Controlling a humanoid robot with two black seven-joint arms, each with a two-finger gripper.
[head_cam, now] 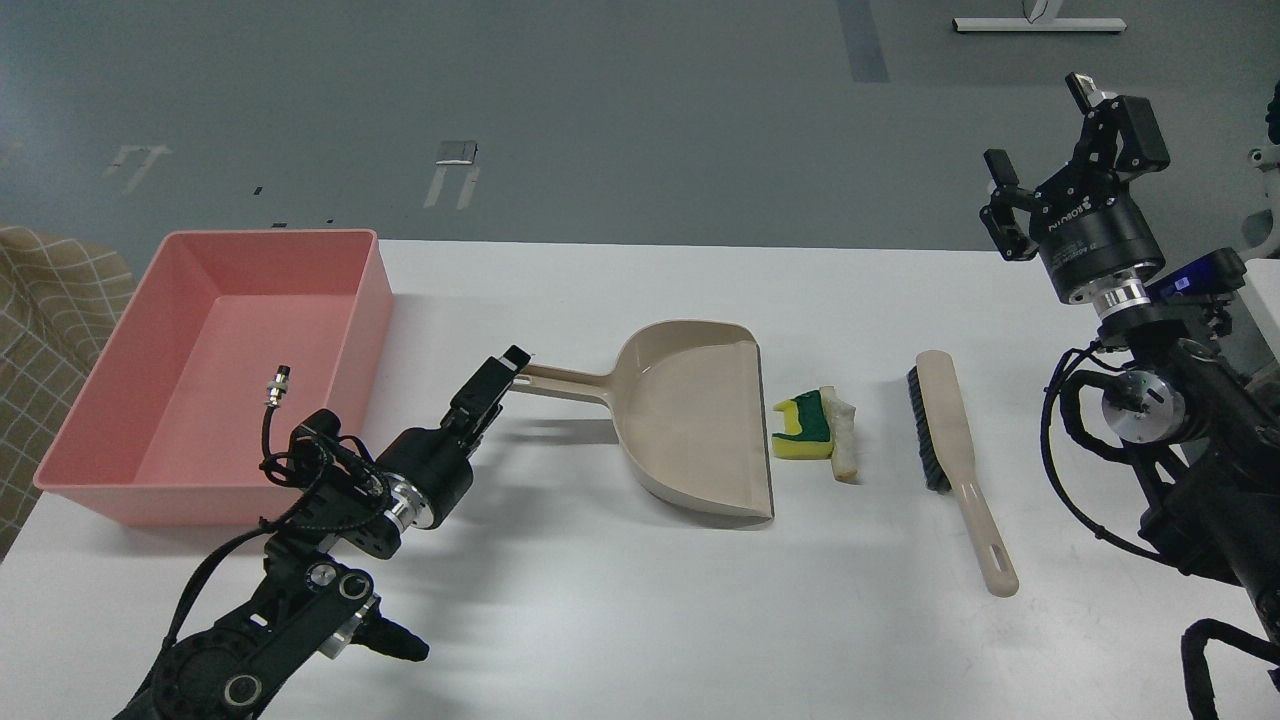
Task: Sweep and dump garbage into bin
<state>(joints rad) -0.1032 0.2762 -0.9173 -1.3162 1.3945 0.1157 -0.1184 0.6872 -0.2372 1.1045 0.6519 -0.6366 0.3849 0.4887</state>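
Observation:
The garbage lies on the white table just right of the dustpan's mouth: a yellow sponge piece with a green layer [803, 430] and a pale cream scrap [844, 440] touching its right side. The salmon-pink bin [372, 300] stands at the far left. My left gripper [512, 362] is at the end of the beige dustpan's handle [560, 380], its fingers overlapping the handle tip. I cannot tell whether they grip it. My right gripper [1045, 130] is open and empty, raised high at the far right, well away from the garbage.
The beige dustpan [690, 420] lies mid-table with its mouth facing right. A beige hand brush with black bristles [950, 440] lies right of the garbage, handle toward me. A chequered cloth [40, 300] is beside the bin at the left edge.

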